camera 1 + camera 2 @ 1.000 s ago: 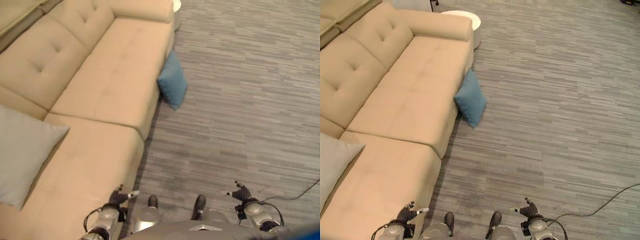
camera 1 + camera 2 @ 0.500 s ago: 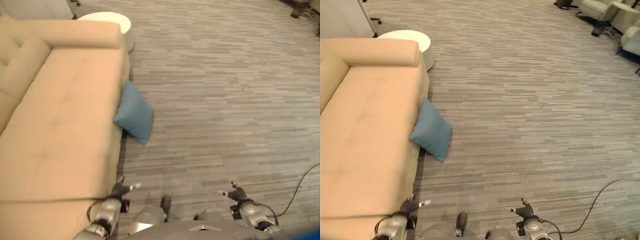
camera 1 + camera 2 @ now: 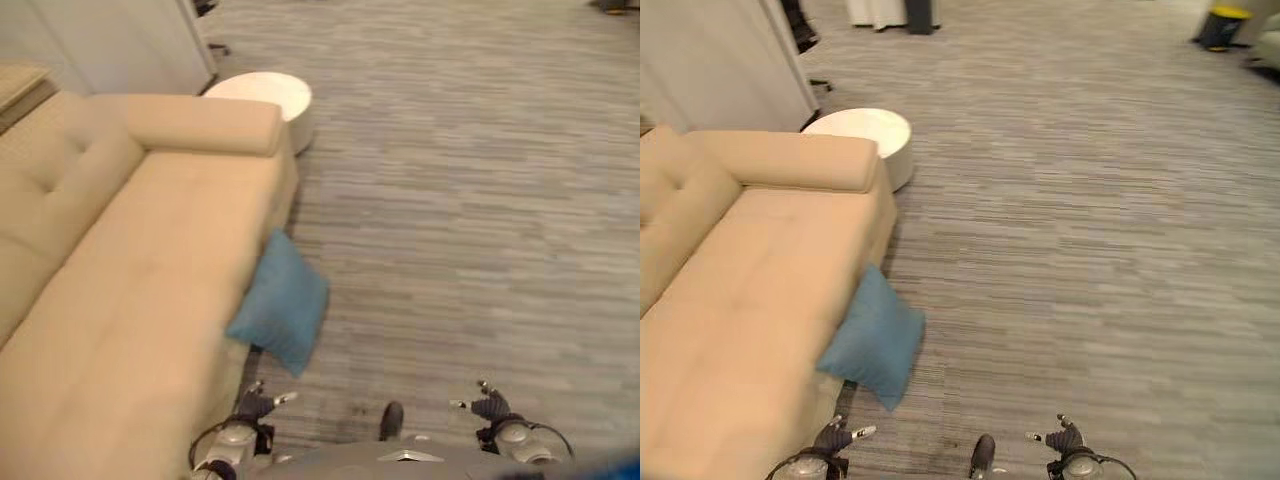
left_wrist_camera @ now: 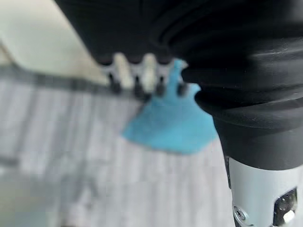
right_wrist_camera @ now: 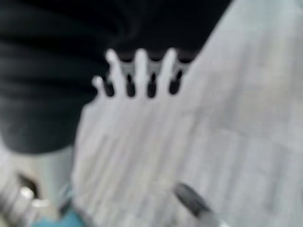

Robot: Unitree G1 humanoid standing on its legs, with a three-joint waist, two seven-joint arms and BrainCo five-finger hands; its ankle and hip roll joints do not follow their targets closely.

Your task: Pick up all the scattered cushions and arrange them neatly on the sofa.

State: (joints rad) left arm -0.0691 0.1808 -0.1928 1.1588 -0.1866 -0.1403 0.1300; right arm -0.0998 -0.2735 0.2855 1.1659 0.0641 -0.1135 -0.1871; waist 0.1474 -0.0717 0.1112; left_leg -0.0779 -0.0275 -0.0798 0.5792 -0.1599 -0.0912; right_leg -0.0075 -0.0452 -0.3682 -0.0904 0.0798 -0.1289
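Nearby, a blue cushion (image 3: 279, 313) leans against the beige sofa (image 3: 120, 290) on grey carpet (image 3: 470, 200).

cushion (image 3: 279, 314) on the floor (image 3: 470, 220) against the sofa (image 3: 130, 290) front — round table (image 3: 262, 98) behind the sofa's arm.

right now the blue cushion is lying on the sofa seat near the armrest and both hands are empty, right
Not quite: the blue cushion is on the floor, leaning against the sofa front, as the right eye view shows. The left hand and right hand are empty.
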